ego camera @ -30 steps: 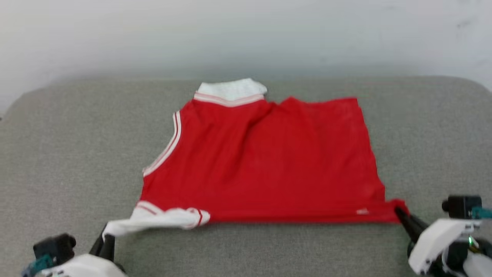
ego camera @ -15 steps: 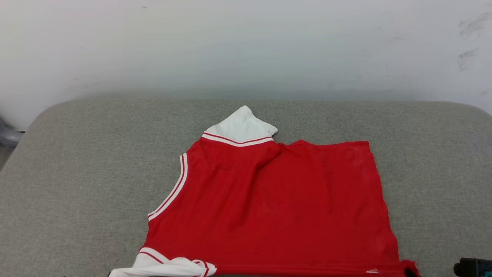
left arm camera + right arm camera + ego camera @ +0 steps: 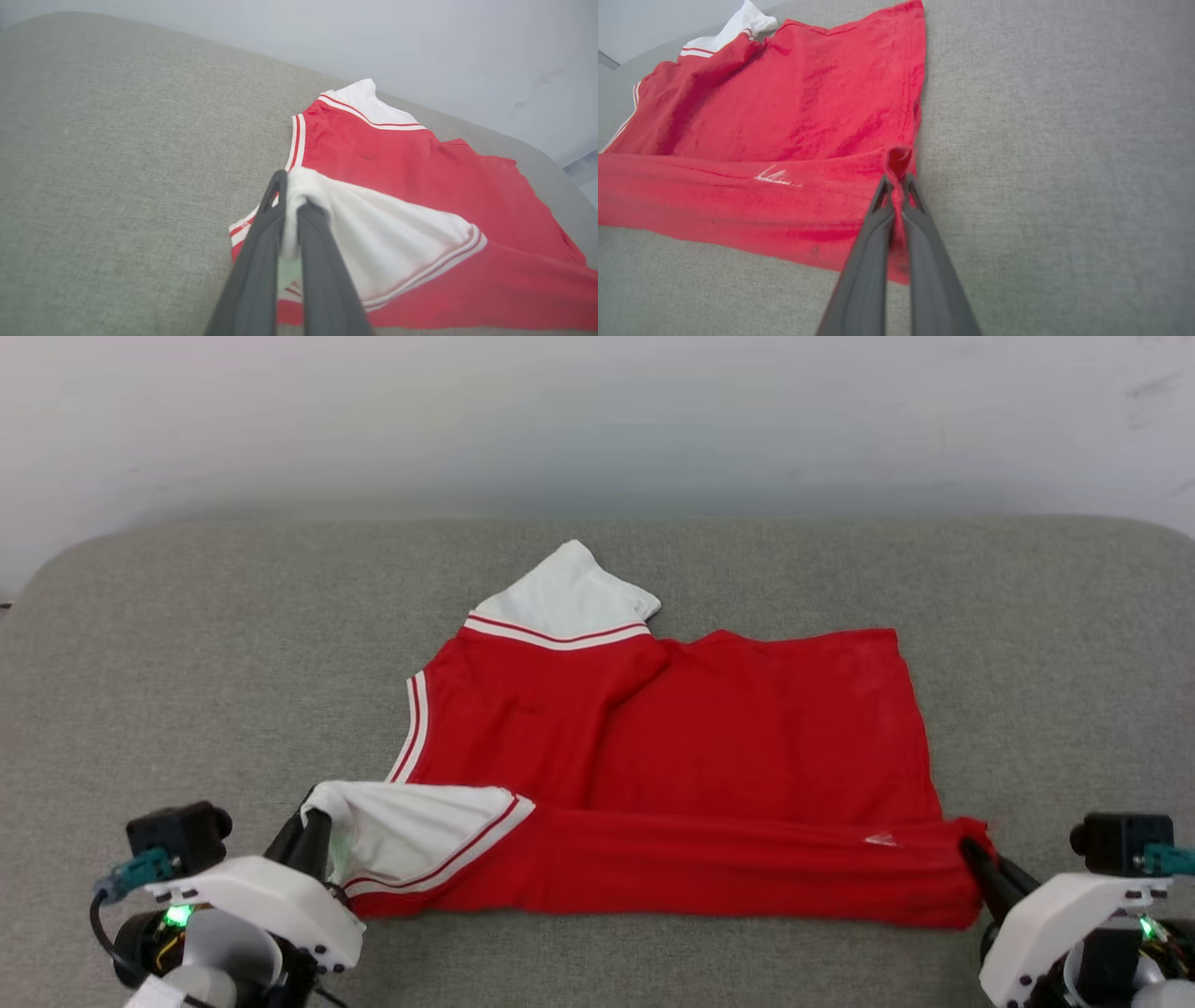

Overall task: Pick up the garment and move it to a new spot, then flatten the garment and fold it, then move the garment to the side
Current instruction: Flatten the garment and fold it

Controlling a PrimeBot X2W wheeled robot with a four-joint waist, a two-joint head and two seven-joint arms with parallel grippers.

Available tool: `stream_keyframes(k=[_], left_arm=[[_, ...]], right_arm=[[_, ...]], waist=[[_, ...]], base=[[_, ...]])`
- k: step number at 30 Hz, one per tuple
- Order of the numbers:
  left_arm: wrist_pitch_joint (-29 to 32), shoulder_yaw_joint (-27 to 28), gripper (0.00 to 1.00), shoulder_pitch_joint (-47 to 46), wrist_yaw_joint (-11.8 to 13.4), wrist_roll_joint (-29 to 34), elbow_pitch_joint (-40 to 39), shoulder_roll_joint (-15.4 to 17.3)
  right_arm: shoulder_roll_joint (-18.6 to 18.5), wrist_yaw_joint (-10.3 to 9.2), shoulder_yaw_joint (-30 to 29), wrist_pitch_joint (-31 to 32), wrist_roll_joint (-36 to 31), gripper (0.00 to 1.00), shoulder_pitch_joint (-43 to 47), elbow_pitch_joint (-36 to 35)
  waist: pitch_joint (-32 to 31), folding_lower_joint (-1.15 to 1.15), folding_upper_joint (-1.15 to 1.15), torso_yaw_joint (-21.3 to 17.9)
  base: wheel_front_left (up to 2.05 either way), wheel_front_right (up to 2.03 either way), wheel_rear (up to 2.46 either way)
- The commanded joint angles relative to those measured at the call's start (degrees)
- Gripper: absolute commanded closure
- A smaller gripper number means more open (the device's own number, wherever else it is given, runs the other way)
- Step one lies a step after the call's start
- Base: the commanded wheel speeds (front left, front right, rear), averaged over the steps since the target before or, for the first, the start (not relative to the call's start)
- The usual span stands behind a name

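Your red jersey (image 3: pixel 709 737) lies spread on the grey cushion (image 3: pixel 168 644), its near edge rolled over. Your left gripper (image 3: pixel 313 823) is clamped on the white sleeve (image 3: pixel 411 835), your right gripper (image 3: pixel 971 851) on the near right hem corner

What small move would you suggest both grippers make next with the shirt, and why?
Probably carry both grippers forward together, away from the robot. The left gripper is shut on the near white sleeve and the right gripper on the near hem corner of the garment; that near edge is only partly rolled over the red body, so the fold looks unfinished.
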Motion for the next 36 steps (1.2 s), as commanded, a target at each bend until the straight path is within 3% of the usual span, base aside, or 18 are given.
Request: stream_keyframes(k=[1, 8, 19, 20, 21, 22, 23, 28, 31, 36], left_arm=[[-0.64, -0.24, 1.0, -2.36, -0.85, 0.32, 1.6, -0.35], [-1.32, -1.76, 1.0, -10.22, -4.55, 0.25, 10.78, -2.3], [-1.53, -3.94, 1.0, -15.55, -8.99, -0.74, 22.1, -5.02], [-2.38, -3.58, 1.0, -15.87, -9.12, -0.85, 22.82, -5.22], [-2.76, -3.55, 0.76, -15.98, -9.27, -0.89, 23.57, -5.4], [-3.18, -3.58, 0.5, -15.98, -9.31, -0.92, 24.15, -5.62], [-3.75, -3.38, 0.02, -16.16, -9.37, -0.89, 24.63, -5.66], [-6.21, -2.59, 0.0, -15.37, -8.69, -0.5, 25.61, -5.36], [-7.62, -1.88, 0.0, -13.0, -6.8, -0.22, 24.74, -4.3], [-5.83, -1.05, 0.0, -10.75, -5.07, -0.81, 22.27, -2.29]], right_arm=[[-0.62, -0.1, 0.59, -0.4, -0.32, 1.0, -2.45, 0.86], [-1.5, -0.1, 4.25, -2.03, 0.63, 1.0, -10.29, 7.16], [-1.52, -0.1, 9.68, -6.47, 2.42, 1.0, -14.28, 17.56], [-1.79, -0.1, 9.96, -7.28, 2.14, 0.82, -14.52, 18.23], [-1.84, -0.1, 10.11, -8.36, 2.1, 0.6, -14.68, 18.74], [-1.96, -0.1, 10.21, -9.67, 1.78, 0.2, -14.9, 19.1], [-2.02, -0.1, 10.3, -10.88, 1.62, 0.0, -15.15, 19.42], [-1.67, -0.1, 9.04, -18.79, -0.33, 0.0, -15.36, 19.0], [-0.28, -0.1, 6.51, -24.02, -3.56, 0.0, -13.16, 17.05], [2.14, -0.09, 3.44, -24.66, -6.52, 0.0, -10.54, 13.18]], waist=[[1.91, -0.01, 0.0, -0.9], [5.82, -0.01, 0.0, -1.54], [8.11, -0.01, 0.0, -1.32], [8.02, -0.01, 0.0, -1.28], [7.86, -0.01, 0.0, -1.28], [7.61, -0.01, 0.0, -1.28], [7.34, -0.01, 0.0, -1.25], [5.45, -0.01, 0.0, -1.14], [3.04, -0.01, 0.0, -0.98], [0.94, -0.01, 0.0, -1.02]], base=[[0.0, 0.0, 0.0], [0.0, 0.0, 0.0], [0.0, 0.0, 0.0], [0.0, 0.0, 0.0], [0.0, 0.0, 0.0], [0.0, 0.0, 0.0], [0.0, 0.0, 0.0], [0.0, 0.0, 0.0], [0.0, 0.0, 0.0], [0.0, 0.0, 0.0]])
